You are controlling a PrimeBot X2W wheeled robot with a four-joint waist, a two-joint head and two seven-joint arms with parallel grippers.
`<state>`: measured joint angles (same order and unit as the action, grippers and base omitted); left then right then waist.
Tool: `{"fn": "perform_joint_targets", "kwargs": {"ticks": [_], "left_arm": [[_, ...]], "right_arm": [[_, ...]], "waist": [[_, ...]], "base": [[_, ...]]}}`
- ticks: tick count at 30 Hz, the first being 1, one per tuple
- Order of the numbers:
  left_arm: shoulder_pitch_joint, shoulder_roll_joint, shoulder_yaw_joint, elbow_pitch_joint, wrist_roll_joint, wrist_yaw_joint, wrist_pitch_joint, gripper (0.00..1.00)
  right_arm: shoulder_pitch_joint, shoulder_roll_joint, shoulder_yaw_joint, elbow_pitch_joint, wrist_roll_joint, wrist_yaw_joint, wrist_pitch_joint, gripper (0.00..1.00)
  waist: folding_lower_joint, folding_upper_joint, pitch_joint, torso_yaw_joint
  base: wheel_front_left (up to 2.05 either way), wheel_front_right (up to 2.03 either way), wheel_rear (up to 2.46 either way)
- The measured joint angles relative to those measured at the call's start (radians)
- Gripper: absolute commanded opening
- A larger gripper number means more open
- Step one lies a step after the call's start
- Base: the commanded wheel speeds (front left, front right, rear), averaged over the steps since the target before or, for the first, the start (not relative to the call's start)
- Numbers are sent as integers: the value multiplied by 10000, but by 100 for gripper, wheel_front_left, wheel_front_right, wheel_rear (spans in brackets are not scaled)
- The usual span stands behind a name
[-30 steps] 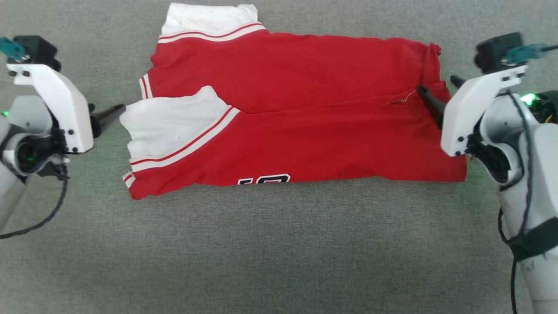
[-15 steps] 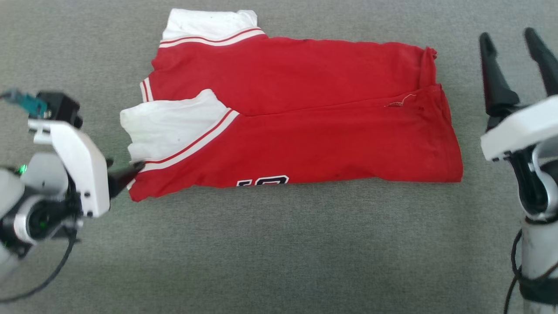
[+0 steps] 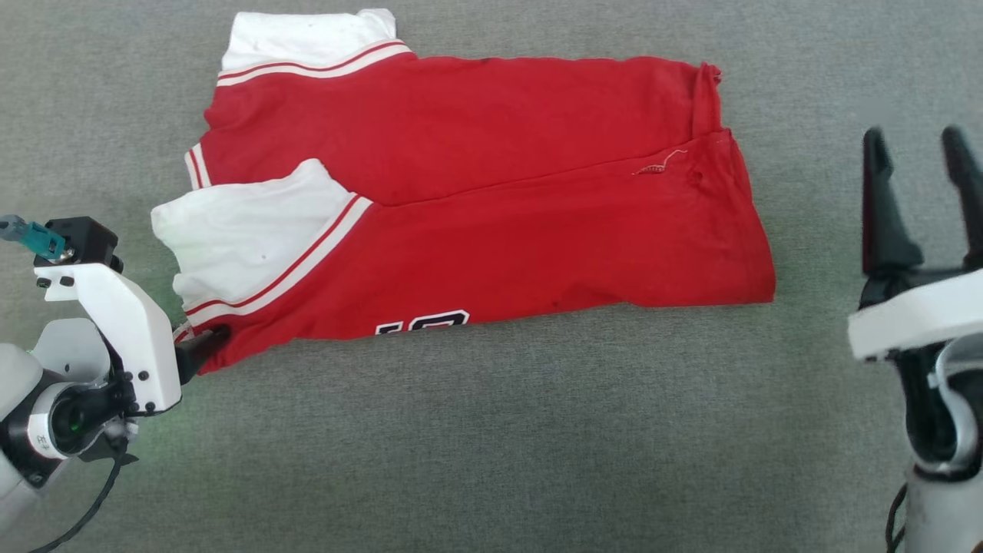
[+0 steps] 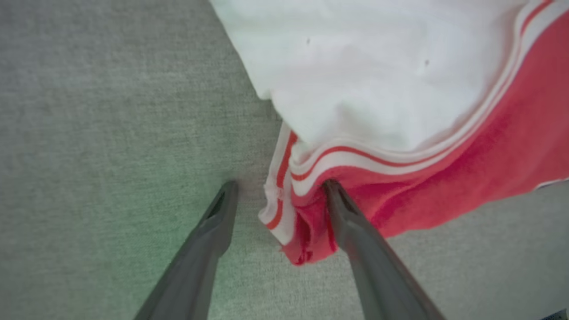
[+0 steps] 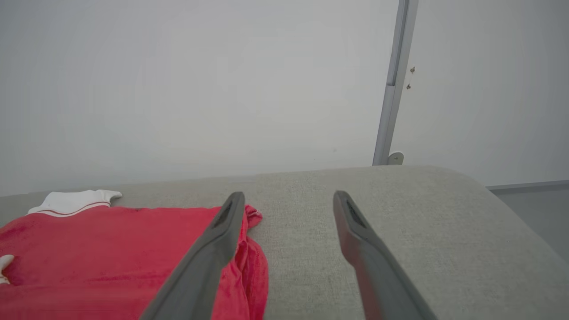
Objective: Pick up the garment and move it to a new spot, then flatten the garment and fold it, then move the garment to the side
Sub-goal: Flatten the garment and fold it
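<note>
Red sports-jersey garment (image 3: 491, 200), thin soft fabric, lies folded flat on a grey fabric-covered padded bench (image 3: 491, 445). Its long axis runs left to right across the head view, tilted slightly so the left end sits nearer the robot. The sleeve end points to the robot's left and the plain red end to its right. Two white sleeve ends (image 3: 238, 230) with red-and-white striped trim show, one on top at the left end and one at the far-left corner of the garment. A strip of black white-outlined lettering (image 3: 421, 322) peeks out along the garment's near edge. A loose thread (image 3: 660, 165) lies near the right end.

Left gripper (image 4: 280, 186) is open at the garment's near-left corner. In the left wrist view that corner sits between the two dark fingers, and the right-hand finger (image 4: 355, 231) touches the red fabric. Nothing is pinched.

Right gripper (image 3: 914, 138) is open, with its fingers pointing away from the robot, off the garment's right end and apart from it. It holds nothing.

In the right wrist view the garment reaches close to the bench's far edge, left of the bench's rounded far-right corner (image 5: 466, 178). A plain white wall (image 5: 178, 89) stands behind the bench, with a grey upright post (image 5: 393, 84) on it.
</note>
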<state>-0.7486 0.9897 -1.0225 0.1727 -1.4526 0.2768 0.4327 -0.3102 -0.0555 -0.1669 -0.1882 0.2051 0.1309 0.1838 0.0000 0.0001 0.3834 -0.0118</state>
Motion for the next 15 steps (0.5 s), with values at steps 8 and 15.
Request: {"fn": "perform_joint_targets", "kwargs": {"ticks": [8, 15], "left_arm": [[-217, -623, -165, 1526, -38, -819, 322, 0], [-430, -1127, -257, 1975, 88, -1244, 334, 0]], "right_arm": [[881, 38, 589, 186, 648, 0, 1965, 100], [1090, 44, 848, 514, 755, 0, 4456, 100]], "waist": [[0, 0, -24, -149], [0, 0, -69, 89]], "base": [[0, 0, 0], [0, 0, 0]]}}
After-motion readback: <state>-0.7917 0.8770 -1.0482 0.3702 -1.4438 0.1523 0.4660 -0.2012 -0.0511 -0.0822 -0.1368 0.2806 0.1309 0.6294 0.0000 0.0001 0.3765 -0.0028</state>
